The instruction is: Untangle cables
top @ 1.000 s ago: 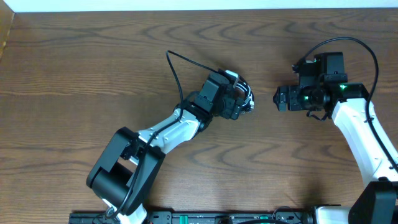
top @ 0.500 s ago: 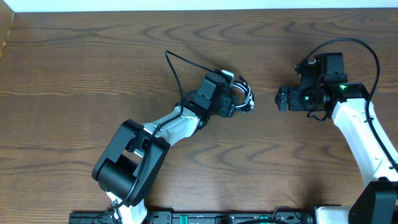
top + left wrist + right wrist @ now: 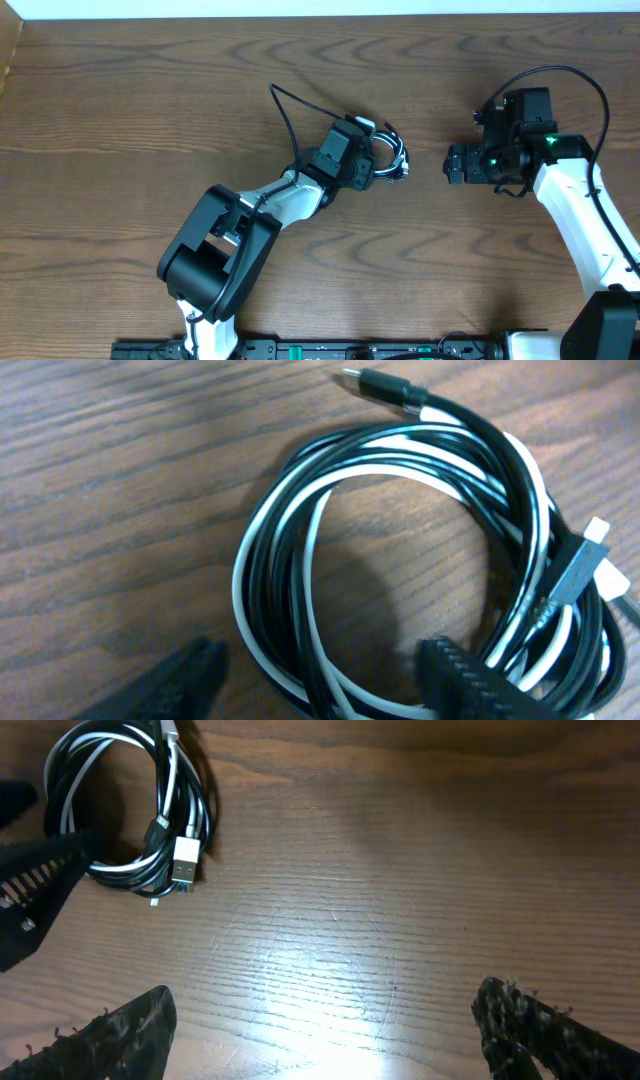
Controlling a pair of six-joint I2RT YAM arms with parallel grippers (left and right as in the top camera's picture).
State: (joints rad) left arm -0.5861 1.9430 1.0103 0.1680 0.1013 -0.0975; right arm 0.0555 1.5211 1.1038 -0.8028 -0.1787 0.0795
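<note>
Left of centre on the wooden table (image 3: 120, 120), the left gripper (image 3: 325, 670) sits low over the cables (image 3: 265, 590). Its fingers are spread astride the coil's near strands, one tip outside the ring and one over it, apparently placed to pinch that bundle. The black and white cords lie wound together mid-table. Further right, the right gripper (image 3: 320, 1020) hovers wide apart and empty, facing the coil, probably ready to take a plug end.
</note>
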